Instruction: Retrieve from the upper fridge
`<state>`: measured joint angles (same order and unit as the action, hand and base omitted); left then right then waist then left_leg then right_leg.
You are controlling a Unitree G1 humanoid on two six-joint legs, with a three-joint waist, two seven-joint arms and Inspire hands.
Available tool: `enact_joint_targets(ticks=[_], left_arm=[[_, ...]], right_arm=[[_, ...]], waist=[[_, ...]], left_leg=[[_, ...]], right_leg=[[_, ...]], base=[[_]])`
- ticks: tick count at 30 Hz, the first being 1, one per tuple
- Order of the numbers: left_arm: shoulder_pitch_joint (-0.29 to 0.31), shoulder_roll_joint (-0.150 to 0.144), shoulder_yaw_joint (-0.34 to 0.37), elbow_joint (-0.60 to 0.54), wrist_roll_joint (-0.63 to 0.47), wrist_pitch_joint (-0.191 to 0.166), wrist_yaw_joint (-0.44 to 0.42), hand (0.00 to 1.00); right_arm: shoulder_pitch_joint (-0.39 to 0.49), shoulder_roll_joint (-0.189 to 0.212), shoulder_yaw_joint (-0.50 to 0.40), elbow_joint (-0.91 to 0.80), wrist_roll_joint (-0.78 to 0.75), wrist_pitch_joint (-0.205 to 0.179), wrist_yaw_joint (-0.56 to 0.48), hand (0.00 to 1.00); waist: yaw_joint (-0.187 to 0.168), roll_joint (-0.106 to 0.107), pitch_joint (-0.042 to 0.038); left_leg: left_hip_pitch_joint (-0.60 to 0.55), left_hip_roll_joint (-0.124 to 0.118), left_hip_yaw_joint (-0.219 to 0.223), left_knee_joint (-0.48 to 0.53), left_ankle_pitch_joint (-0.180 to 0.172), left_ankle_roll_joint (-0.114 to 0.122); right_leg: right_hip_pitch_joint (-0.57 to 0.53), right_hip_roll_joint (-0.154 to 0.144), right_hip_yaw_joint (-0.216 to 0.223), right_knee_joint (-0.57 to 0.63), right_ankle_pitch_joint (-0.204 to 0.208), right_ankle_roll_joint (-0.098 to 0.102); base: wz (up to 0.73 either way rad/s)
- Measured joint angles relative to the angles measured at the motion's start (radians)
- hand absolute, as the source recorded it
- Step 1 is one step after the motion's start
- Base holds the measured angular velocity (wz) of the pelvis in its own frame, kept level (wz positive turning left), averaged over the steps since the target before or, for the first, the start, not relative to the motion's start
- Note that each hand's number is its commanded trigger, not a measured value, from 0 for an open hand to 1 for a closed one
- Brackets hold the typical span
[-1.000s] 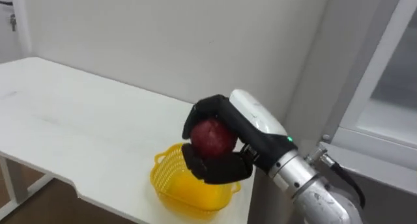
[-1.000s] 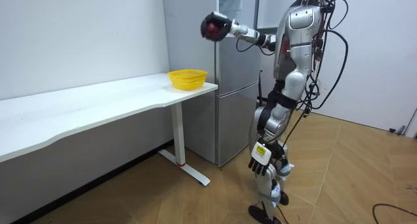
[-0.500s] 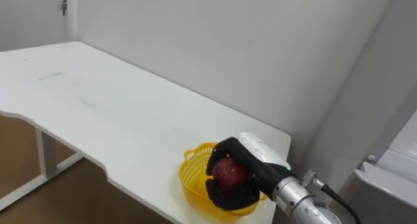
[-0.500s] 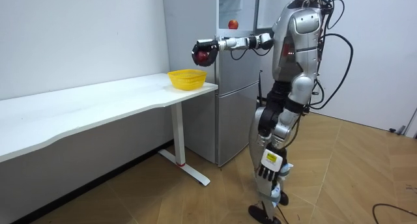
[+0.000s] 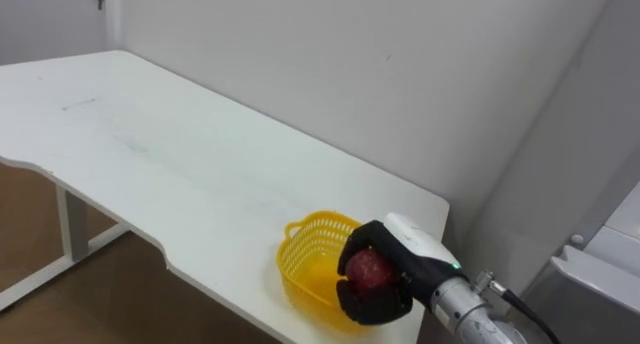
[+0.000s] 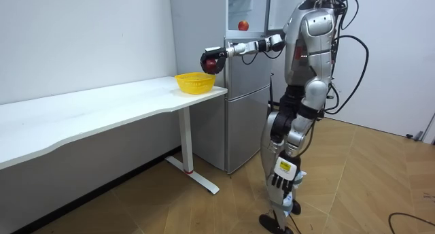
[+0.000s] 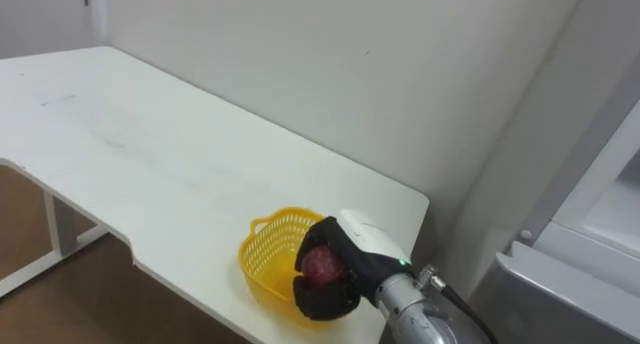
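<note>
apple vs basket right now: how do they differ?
The apple is red and solid; the basket is yellow and latticed. The apple is gripped in the right hand, off the table; the basket sits on the table. Both are at the table's end nearest the fridge.

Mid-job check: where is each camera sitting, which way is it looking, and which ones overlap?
Left eye view: on the head, looking down at the white table and yellow basket; the right hand holds an apple near the basket.
Right eye view: beside it on the head, same aim, same hand.
Room view: standing off in the room, seeing the robot side-on beside the fridge, left hand hanging low.
Shared: both eye views show one scene, slightly offset.
</note>
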<state>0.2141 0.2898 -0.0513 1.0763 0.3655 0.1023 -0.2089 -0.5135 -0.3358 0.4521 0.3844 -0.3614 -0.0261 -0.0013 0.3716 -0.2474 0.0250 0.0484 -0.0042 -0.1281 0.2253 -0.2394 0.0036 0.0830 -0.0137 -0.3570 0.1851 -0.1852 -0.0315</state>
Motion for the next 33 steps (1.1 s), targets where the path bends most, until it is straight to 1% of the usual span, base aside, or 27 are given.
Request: enact_joint_targets(ticks=[1, 2, 3, 9, 13, 16, 21, 26, 33], left_arm=[[0.0, 0.0, 0.0, 0.0, 0.0, 0.0, -0.001, 0.0], [0.001, 0.002, 0.0, 0.0, 0.0, -0.001, -0.001, 0.0], [0.002, 0.005, 0.0, 0.001, 0.0, -0.001, -0.001, 0.0], [0.001, 0.015, 0.0, 0.001, 0.0, -0.001, -0.002, 0.0], [0.003, 0.015, 0.0, -0.002, 0.001, -0.001, -0.002, 0.0], [0.017, 0.015, 0.001, -0.027, 0.001, -0.001, -0.002, 0.0], [0.022, 0.014, 0.003, -0.042, 0.001, 0.0, -0.002, 0.0], [0.022, 0.013, 0.009, -0.047, 0.001, 0.0, 0.0, 0.0], [0.024, 0.011, 0.009, -0.047, 0.001, 0.001, 0.002, 0.0]], right_arm=[[-0.001, -0.005, 0.0, 0.004, 0.002, -0.003, 0.0, 0.88], [-0.003, -0.015, 0.0, 0.01, 0.005, -0.005, 0.0, 0.14], [-0.011, -0.02, 0.0, 0.017, 0.007, -0.006, -0.002, 0.0], [-0.031, -0.03, 0.0, 0.036, 0.007, -0.008, -0.022, 0.0], [-0.031, -0.03, 0.0, 0.036, 0.01, -0.009, -0.023, 0.0], [-0.031, -0.03, 0.0, 0.041, 0.01, -0.01, -0.026, 0.0], [-0.031, -0.03, 0.0, 0.041, 0.01, -0.019, -0.03, 0.0], [-0.031, -0.031, 0.0, 0.04, 0.01, -0.019, -0.031, 0.0], [-0.031, -0.031, 0.0, 0.04, 0.021, -0.019, -0.03, 0.0]], waist=[[0.001, 0.0, 0.0], [0.003, 0.0, 0.0001], [0.005, 0.0, 0.0003], [0.009, 0.004, 0.0034], [0.017, 0.007, 0.0051], [0.02, 0.008, 0.0063], [0.02, 0.009, 0.0063], [0.02, 0.01, 0.0062], [0.02, 0.02, 0.0051]], left_leg=[[0.0, -0.001, -0.001, -0.001, 0.0, 0.0], [-0.001, -0.001, -0.001, -0.003, 0.0, 0.0], [-0.001, -0.001, 0.0, -0.004, 0.0, 0.0], [0.0, -0.001, 0.002, -0.004, 0.0, 0.0], [-0.001, -0.001, 0.001, -0.003, 0.0, 0.0], [-0.001, -0.001, 0.0, -0.003, 0.0, 0.0], [-0.002, -0.001, 0.0, -0.003, 0.0, 0.0], [-0.002, -0.001, 0.0, -0.003, 0.0, 0.0], [-0.001, -0.002, 0.0, 0.002, 0.0, 0.0]], right_leg=[[0.0, 0.0, 0.0, 0.0, 0.0, 0.0], [0.001, 0.0, -0.001, 0.0, 0.0, 0.0], [0.001, 0.0, -0.001, 0.0, 0.0, 0.0], [0.002, 0.0, -0.001, 0.0, 0.0, 0.0], [0.002, 0.0, -0.002, 0.0, 0.0, 0.0], [0.001, 0.0, -0.003, -0.001, 0.0, 0.0], [0.002, 0.0, -0.003, -0.001, 0.0, 0.0], [0.002, 0.0, -0.002, -0.001, 0.0, 0.0], [0.002, 0.0, -0.002, -0.001, 0.0, 0.0]], base=[[0.03], [0.0], [0.0], [0.0], [0.0], [0.0], [0.0], [0.0], [0.0]])
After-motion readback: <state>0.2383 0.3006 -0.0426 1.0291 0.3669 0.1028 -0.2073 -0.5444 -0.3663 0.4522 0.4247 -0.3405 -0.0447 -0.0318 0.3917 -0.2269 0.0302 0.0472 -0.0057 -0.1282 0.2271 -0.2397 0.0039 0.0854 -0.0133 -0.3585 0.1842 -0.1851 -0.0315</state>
